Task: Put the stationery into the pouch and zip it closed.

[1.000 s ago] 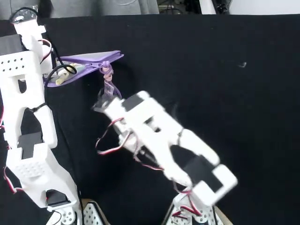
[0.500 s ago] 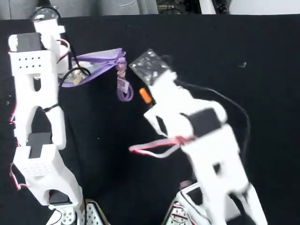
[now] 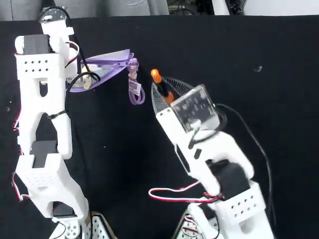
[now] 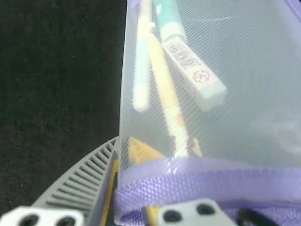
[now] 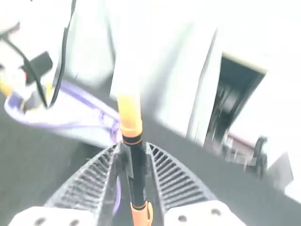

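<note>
My left gripper is shut on the purple edge of the see-through pouch, holding it off the black table at the back left. In the left wrist view the pouch holds a teal-capped tube, a yellow pencil and a pale pen. A purple zipper strap hangs from the pouch's right end. My right gripper is shut on a black pen with orange ends, held upright just right of the strap. The right wrist view shows the pen between the fingers and the pouch beyond.
The black table stretches bare to the right and back. The left arm's white links stand along the left side, the right arm's base at the front centre, with loose red cable beside it.
The right arm has swung up from low near the strap and turned, now holding the pen upright to the strap's right. The left arm shifted the pouch slightly right.
</note>
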Available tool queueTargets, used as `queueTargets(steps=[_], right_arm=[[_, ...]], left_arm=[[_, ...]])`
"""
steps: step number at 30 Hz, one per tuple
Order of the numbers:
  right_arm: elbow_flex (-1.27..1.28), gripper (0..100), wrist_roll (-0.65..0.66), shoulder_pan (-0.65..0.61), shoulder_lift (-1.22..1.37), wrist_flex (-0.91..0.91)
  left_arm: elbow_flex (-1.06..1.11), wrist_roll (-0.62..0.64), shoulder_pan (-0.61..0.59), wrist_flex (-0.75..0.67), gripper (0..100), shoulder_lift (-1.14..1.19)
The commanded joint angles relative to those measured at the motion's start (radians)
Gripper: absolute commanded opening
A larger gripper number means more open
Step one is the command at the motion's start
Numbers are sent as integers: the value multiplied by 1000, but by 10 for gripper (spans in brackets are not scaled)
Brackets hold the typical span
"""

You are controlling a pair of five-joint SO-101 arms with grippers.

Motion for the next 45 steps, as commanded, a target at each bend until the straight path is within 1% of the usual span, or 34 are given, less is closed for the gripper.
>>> queueTargets(steps=[1,7,12,18,24,29,32,38,40,45], right_arm=[[156,11,-8,-29,-91,-350],[306,11,0,-152,-136,-641],[384,11,-5,-192,-130,-835],[516,11,-5,-241,-128,-1128],[555,11,-5,-265,-88,-1249],[558,11,-5,-262,70,-1410],[556,11,-5,-261,197,-1511],[552,11,-5,-259,466,-1758],[524,11,-5,-255,562,-1815],[406,11,-6,-192,805,-1923]], left_arm=[[-22,18,38,0,29,-5],[-22,18,81,0,29,-3],[-19,18,81,0,29,-3],[-5,20,82,0,29,-3],[-8,20,84,-2,29,-3],[-10,21,84,-2,29,-3],[-10,44,84,-2,30,-3],[-10,46,84,-2,30,-3],[-8,46,84,-2,30,-3],[-5,46,84,-2,30,-3]])
